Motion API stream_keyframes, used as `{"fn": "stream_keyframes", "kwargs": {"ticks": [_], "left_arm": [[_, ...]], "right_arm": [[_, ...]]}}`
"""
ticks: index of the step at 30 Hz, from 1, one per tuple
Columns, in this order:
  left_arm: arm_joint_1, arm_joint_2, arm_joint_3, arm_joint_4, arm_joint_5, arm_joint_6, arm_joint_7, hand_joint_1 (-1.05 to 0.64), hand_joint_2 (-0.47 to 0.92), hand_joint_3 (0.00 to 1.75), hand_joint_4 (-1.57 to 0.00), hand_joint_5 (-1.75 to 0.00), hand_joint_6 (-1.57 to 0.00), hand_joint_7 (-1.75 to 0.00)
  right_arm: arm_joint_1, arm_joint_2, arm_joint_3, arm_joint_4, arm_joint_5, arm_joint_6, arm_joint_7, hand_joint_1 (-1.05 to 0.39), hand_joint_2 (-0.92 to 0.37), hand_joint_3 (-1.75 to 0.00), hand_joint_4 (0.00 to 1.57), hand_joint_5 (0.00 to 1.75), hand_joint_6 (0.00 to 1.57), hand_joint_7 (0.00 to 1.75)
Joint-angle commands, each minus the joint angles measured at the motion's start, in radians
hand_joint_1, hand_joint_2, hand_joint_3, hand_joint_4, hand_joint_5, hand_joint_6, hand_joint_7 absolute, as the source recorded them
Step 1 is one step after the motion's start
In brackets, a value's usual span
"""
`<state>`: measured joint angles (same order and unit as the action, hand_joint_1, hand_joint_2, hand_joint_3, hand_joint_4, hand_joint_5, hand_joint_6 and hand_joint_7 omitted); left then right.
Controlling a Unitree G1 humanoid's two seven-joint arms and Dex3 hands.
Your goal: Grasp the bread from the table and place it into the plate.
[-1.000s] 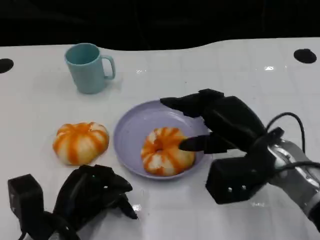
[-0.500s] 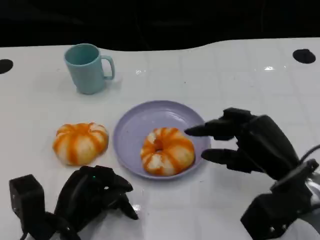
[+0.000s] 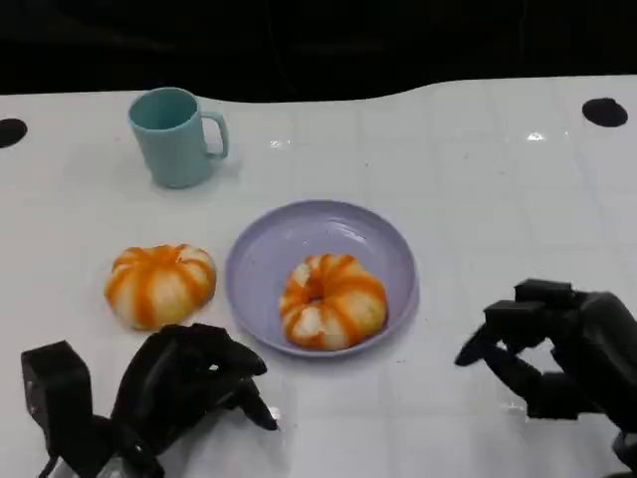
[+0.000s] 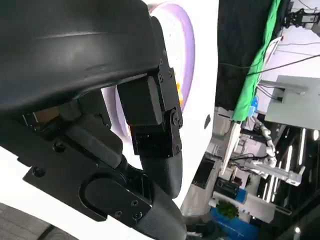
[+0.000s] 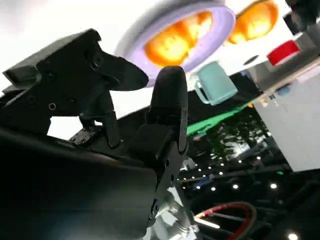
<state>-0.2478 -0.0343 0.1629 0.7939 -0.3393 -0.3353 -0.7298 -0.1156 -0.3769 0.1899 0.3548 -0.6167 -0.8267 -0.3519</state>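
Observation:
An orange-and-white striped ring bread (image 3: pixel 332 301) lies inside the lavender plate (image 3: pixel 299 235) at the table's middle. The right wrist view shows this bread (image 5: pixel 177 44) on the plate (image 5: pixel 220 25) as well. A second striped bread (image 3: pixel 159 284) sits on the table just left of the plate. My right hand (image 3: pixel 557 349) hangs at the lower right, well clear of the plate, fingers closing and holding nothing. My left hand (image 3: pixel 184 383) rests at the lower left below the second bread, its fingers curled in with nothing in them.
A teal mug (image 3: pixel 177 134) stands at the back left, handle to the right. Black round holes (image 3: pixel 605 111) mark the table's far corners. The white table's dark far edge runs along the top.
My right hand has moved away from the bread in the plate and drawn back toward the lower right. The left hand has stayed put.

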Motion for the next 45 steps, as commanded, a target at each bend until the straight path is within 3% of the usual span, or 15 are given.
{"fn": "stream_keyframes", "kwargs": {"ticks": [1, 14, 34, 45], "left_arm": [[0.001, 0.013, 0.007, -0.001, 0.004, -0.008, 0.012, -1.05, 0.74, 0.00, -1.57, -0.59, -1.57, -0.18], [0.010, 0.029, 0.011, -0.009, -0.001, 0.007, 0.001, -1.05, 0.73, 0.00, -1.57, -0.58, -1.57, -0.18], [0.006, 0.037, 0.011, 0.000, -0.001, -0.006, 0.000, -1.05, 0.74, 0.00, -1.57, -0.56, -1.57, -0.18], [0.011, 0.041, 0.012, -0.009, -0.003, 0.008, -0.001, -1.05, 0.73, 0.00, -1.57, -0.57, -1.57, -0.19]], "right_arm": [[0.043, -0.011, -0.022, -0.005, -0.029, -0.001, -0.048, -0.09, -0.37, -1.22, 0.85, 1.71, 0.83, 1.20], [0.037, 0.033, 0.013, 0.090, -0.081, 0.002, -0.137, -0.10, -0.37, -1.25, 0.83, 1.74, 0.80, 1.40], [-0.009, 0.033, 0.053, 0.195, -0.083, -0.049, -0.204, -0.13, -0.35, -1.31, 0.84, 1.75, 0.77, 1.45], [-0.007, 0.033, 0.061, 0.175, -0.114, -0.025, -0.220, -0.11, -0.34, -1.30, 0.85, 1.75, 0.76, 1.45]]}}
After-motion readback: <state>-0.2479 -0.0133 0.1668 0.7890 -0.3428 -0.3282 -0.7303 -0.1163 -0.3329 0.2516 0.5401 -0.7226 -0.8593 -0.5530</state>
